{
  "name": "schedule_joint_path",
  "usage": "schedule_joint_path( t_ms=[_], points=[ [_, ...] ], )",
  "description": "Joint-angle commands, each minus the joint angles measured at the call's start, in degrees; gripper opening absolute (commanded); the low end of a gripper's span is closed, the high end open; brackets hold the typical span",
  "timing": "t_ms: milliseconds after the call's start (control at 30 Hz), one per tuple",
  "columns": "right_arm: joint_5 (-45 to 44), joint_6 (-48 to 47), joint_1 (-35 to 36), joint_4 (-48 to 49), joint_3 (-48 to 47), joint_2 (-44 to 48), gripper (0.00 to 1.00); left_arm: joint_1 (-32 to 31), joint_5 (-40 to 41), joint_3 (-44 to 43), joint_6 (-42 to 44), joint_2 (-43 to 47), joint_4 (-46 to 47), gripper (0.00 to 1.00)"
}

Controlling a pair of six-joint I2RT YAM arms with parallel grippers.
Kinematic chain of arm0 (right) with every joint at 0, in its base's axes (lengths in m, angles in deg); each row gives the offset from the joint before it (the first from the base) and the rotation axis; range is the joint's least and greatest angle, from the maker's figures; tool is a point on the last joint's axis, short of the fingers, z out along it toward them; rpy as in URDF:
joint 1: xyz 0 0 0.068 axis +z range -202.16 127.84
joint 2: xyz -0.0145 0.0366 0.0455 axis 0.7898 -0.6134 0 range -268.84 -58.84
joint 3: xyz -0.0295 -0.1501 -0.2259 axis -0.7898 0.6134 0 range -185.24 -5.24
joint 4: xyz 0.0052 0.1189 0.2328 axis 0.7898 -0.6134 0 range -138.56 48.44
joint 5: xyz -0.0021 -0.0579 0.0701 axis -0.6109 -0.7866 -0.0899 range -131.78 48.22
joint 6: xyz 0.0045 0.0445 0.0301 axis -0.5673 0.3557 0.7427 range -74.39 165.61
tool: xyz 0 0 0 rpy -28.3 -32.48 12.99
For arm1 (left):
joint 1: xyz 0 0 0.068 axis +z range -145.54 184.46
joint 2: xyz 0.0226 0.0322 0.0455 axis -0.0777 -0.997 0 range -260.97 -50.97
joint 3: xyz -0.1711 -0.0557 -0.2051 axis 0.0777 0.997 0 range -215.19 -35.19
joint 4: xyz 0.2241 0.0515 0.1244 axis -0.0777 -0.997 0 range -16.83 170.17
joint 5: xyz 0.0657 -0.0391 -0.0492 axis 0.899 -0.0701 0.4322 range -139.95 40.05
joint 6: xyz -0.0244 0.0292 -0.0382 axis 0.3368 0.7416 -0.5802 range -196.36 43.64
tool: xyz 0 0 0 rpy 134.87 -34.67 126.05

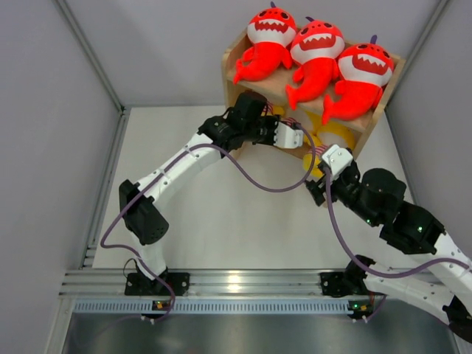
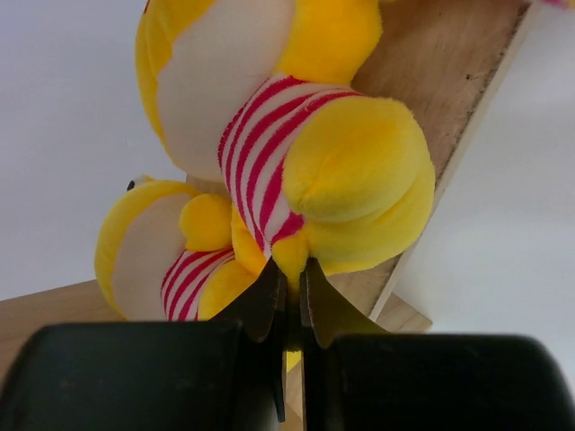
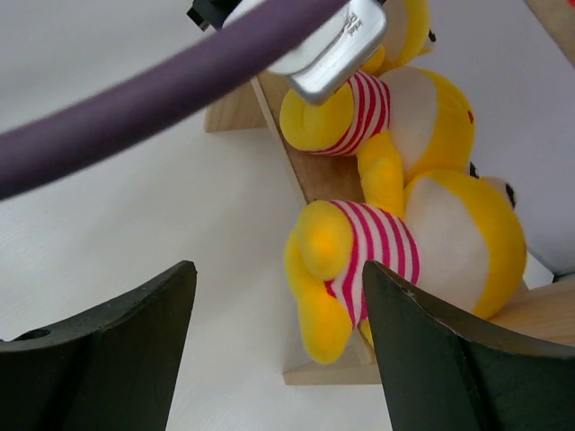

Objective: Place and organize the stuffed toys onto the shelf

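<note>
Three red-orange sharks [image 1: 269, 40] [image 1: 317, 51] [image 1: 361, 74] lie side by side on the top tier of the wooden shelf [image 1: 234, 63]. Yellow toys in striped shirts [image 1: 335, 134] sit on the lower tier, partly hidden by the arms. My left gripper [image 1: 299, 139] [image 2: 289, 269] reaches into the lower tier and is shut on a yellow limb of one yellow toy [image 2: 350, 153]. A second yellow toy [image 2: 144, 251] sits beside it. My right gripper [image 1: 318, 177] [image 3: 278, 269] is open and empty just in front of two yellow toys [image 3: 386, 117] [image 3: 431, 242] on the shelf board [image 3: 314, 180].
The shelf stands angled in the back right corner against the grey walls [image 1: 59, 110]. The white table [image 1: 221, 214] spreads in front of it. A purple cable [image 3: 135, 117] from the left arm crosses the right wrist view. A metal rail [image 1: 236, 284] runs along the near edge.
</note>
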Motion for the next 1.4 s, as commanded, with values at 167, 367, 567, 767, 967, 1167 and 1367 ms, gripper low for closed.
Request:
schedule_joint_path(
  t_ms=[167,367,567,767,967,1167,1367],
  points=[
    [-5.05,2.56,-0.69,3.54,3.33,-2.97,0.73,0.44,0.65,-0.39,-1.77,0.8,4.21,0.0],
    [-8.21,3.0,-0.7,3.71,4.91,-4.02,0.5,0.44,0.92,1.1,-1.51,2.2,4.13,0.21],
    [-6.56,5.9,-0.7,5.12,4.82,-1.92,0.37,0.44,0.74,1.54,-2.03,3.43,4.13,0.5],
    [-3.57,6.95,-0.7,2.4,2.28,-0.07,0.47,0.44,-1.1,1.37,-3.43,5.27,4.04,0.66],
    [4.52,10.38,-0.7,1.34,2.88,0.9,0.45,0.26,-4.88,2.42,-5.2,8.79,-1.4,0.81],
    [1.38,11.52,-0.78,5.29,6.58,-1.56,0.16,0.44,-2.95,4.08,-10.11,13.52,-5.19,0.84],
    [-4.68,11.35,-2.97,4.25,5.88,-6.92,0.07,1.49,2.66,12.93,-18.9,21.17,-5.19,0.85]
  ],
)
